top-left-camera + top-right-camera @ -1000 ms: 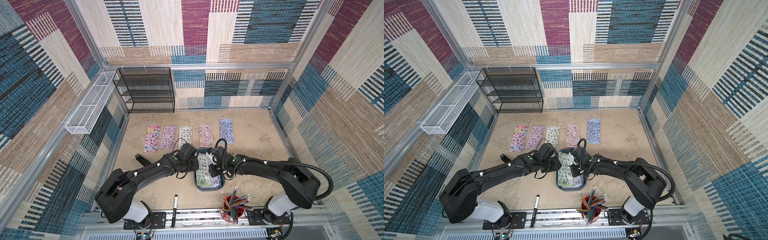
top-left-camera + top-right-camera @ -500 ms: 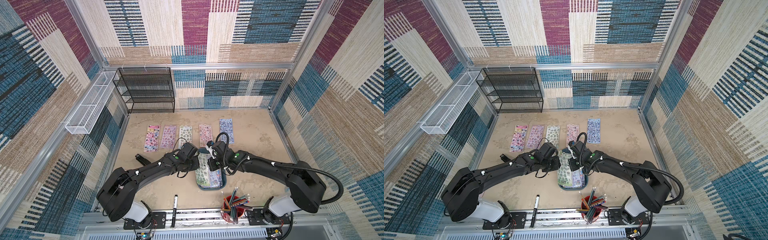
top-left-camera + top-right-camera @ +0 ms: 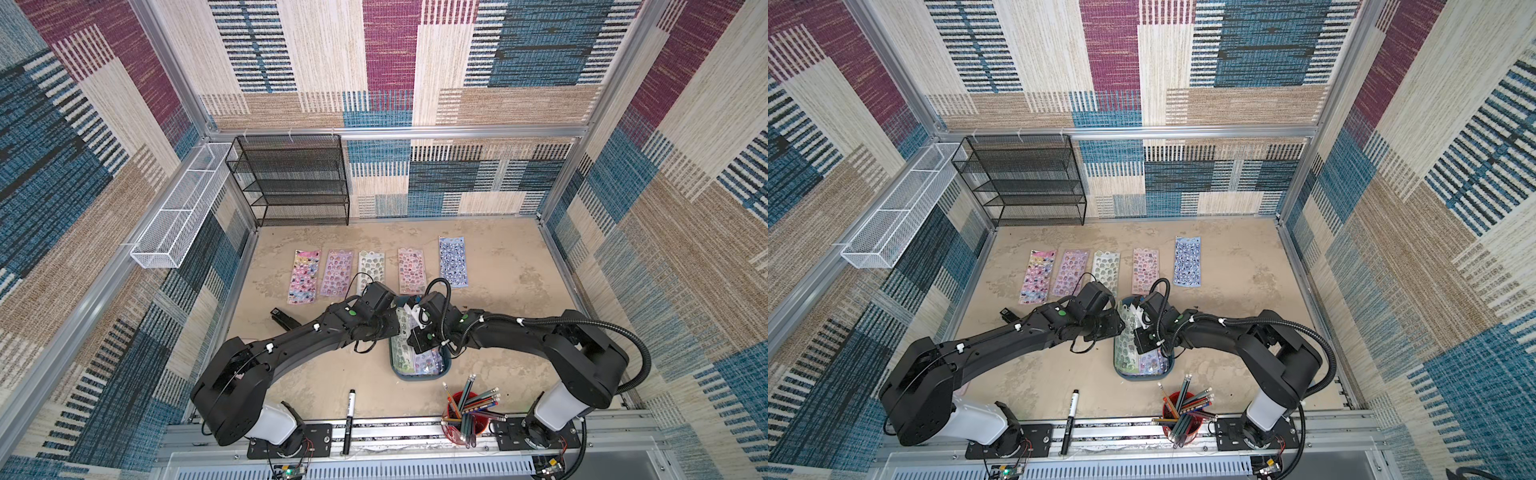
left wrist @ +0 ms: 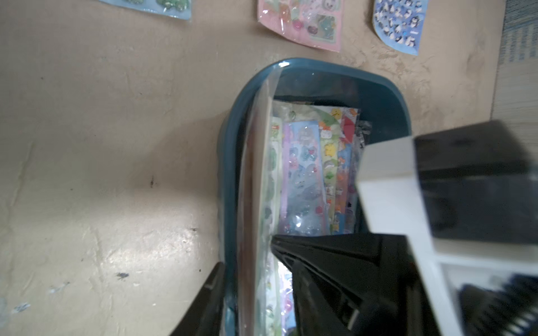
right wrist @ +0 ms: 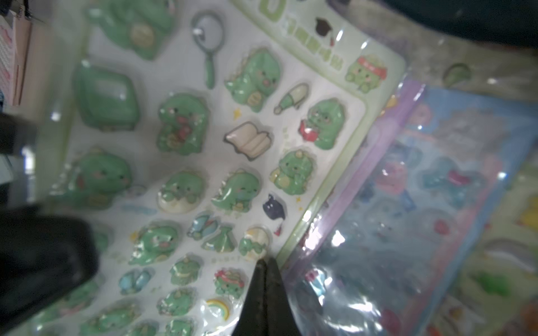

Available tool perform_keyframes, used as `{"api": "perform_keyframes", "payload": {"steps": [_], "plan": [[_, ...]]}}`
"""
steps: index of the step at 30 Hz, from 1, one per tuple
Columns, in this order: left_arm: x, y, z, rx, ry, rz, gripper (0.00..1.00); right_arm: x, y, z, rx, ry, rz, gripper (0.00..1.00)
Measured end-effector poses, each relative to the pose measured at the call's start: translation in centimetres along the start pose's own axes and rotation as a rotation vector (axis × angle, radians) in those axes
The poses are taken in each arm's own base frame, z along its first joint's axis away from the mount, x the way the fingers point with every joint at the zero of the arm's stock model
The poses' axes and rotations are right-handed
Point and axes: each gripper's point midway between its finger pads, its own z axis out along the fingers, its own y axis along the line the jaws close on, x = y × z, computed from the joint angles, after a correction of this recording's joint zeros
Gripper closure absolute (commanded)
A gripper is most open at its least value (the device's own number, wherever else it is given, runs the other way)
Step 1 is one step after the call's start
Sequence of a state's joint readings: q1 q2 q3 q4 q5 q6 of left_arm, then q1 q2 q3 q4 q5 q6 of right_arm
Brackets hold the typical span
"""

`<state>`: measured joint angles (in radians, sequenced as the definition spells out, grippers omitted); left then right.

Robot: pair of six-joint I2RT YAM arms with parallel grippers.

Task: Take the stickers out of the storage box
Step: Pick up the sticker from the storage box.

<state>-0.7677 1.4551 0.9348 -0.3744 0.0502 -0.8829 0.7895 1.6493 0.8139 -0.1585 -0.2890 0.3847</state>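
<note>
The dark teal storage box [image 3: 417, 376] sits at the front middle of the table, with several stickers [image 4: 308, 174] stacked flat inside. One pale green dinosaur sheet [image 5: 203, 131] is tipped up on its long edge along the box's left wall [image 4: 230, 163]. My right gripper [image 5: 266, 263] is shut on that sheet's edge. My left gripper [image 4: 250, 291] is open: one finger is outside the box wall and the other inside, with the upright sheet [image 4: 257, 189] between them. Several other sheets lie in a row behind the box, from pink [image 3: 304, 276] to blue [image 3: 453, 262].
A red cup of pencils [image 3: 461, 411] stands just in front of the box on the right. A black marker [image 3: 350, 409] lies at the front edge and a small black tool [image 3: 282, 318] under my left arm. A black mesh rack [image 3: 295, 183] and a white wire basket [image 3: 178, 212] are at the back left.
The right gripper has shifted slightly to the left, staying low and shut on the green sheet's edge. The left gripper's jaws narrowed, then widened again beside it.
</note>
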Motion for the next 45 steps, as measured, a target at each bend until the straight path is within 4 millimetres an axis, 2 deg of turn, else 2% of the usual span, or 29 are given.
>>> {"api": "perform_keyframes", "payload": {"steps": [6, 10, 15, 21, 27, 29, 31, 37, 45], "plan": [[-1.2, -0.4, -3.1, 0.009, -0.07, 0.002, 0.56, -0.3, 0.4, 0.6, -0.029, -0.011, 0.003, 1.0], [-1.4, -0.1, -3.9, -0.002, -0.089, 0.004, 0.64, -0.4, 0.4, 0.8, -0.035, -0.014, 0.006, 1.0], [-0.9, 0.4, -2.8, -0.03, -0.055, 0.004, 0.68, -0.4, 0.4, 0.8, -0.036, -0.015, 0.009, 1.0], [-0.8, -0.5, -1.8, -0.015, -0.02, 0.007, 0.68, -0.5, 0.5, 0.7, -0.034, -0.018, 0.008, 1.0], [-0.3, -0.8, -0.6, -0.008, 0.011, 0.013, 0.83, -0.5, 0.5, 0.7, -0.033, -0.019, 0.007, 1.0], [0.0, -0.7, -0.1, -0.016, 0.026, 0.012, 0.99, -0.5, 0.4, 0.6, -0.03, -0.019, 0.008, 1.0], [-0.1, -0.7, 0.1, -0.02, 0.029, 0.026, 1.0, -0.5, 0.3, 0.4, -0.021, -0.022, 0.008, 1.0], [-1.3, -2.3, -1.4, 0.028, -0.008, 0.05, 1.0, -1.2, -0.3, -1.6, 0.046, -0.062, 0.014, 1.0], [-3.2, -3.5, -4.6, 0.122, -0.104, 0.065, 1.0, -4.7, 1.1, -5.7, 0.074, -0.178, -0.008, 1.0]]}}
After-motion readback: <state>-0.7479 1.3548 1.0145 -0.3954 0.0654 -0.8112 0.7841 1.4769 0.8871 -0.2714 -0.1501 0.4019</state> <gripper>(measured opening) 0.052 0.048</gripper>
